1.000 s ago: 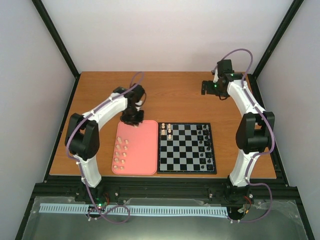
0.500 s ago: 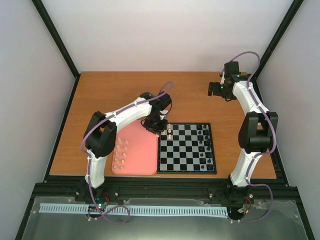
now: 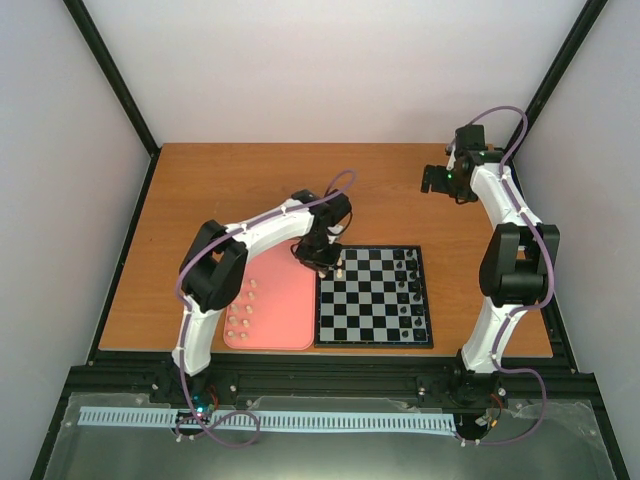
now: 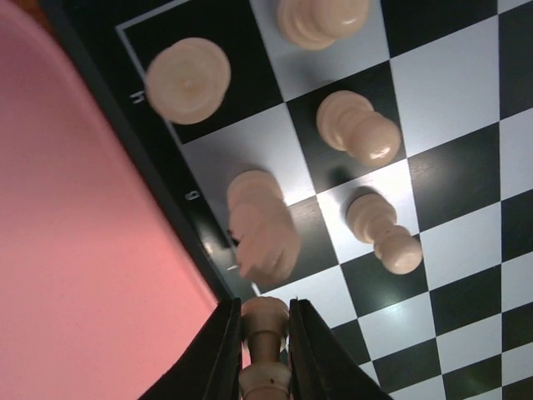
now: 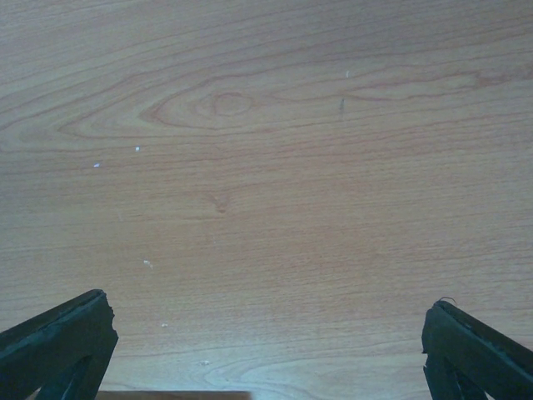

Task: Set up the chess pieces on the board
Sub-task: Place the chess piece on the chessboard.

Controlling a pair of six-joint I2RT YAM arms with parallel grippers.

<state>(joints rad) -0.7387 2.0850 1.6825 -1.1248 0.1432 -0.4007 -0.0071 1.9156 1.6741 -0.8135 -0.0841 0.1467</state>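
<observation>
My left gripper (image 3: 323,255) hangs over the far left corner of the chequered board (image 3: 375,330). In the left wrist view it (image 4: 265,321) is shut on a cream-white chess piece (image 4: 265,354), held just above the board's left edge. Several white pieces stand on the squares below, among them one (image 4: 188,79) in the corner and one (image 4: 263,233) right before the fingers. More white pieces (image 3: 240,305) lie on the pink tray (image 3: 285,310). My right gripper (image 3: 432,178) is open and empty above bare wood (image 5: 266,167) at the far right.
Small black chess figures (image 3: 408,285) line the board's right columns. The tray lies flush against the board's left side. The wooden table (image 3: 200,190) is bounded by black frame posts and white walls.
My left gripper has swung right from the tray's far edge to the board's far left corner, carrying a white piece. The right arm has drifted slightly right.
</observation>
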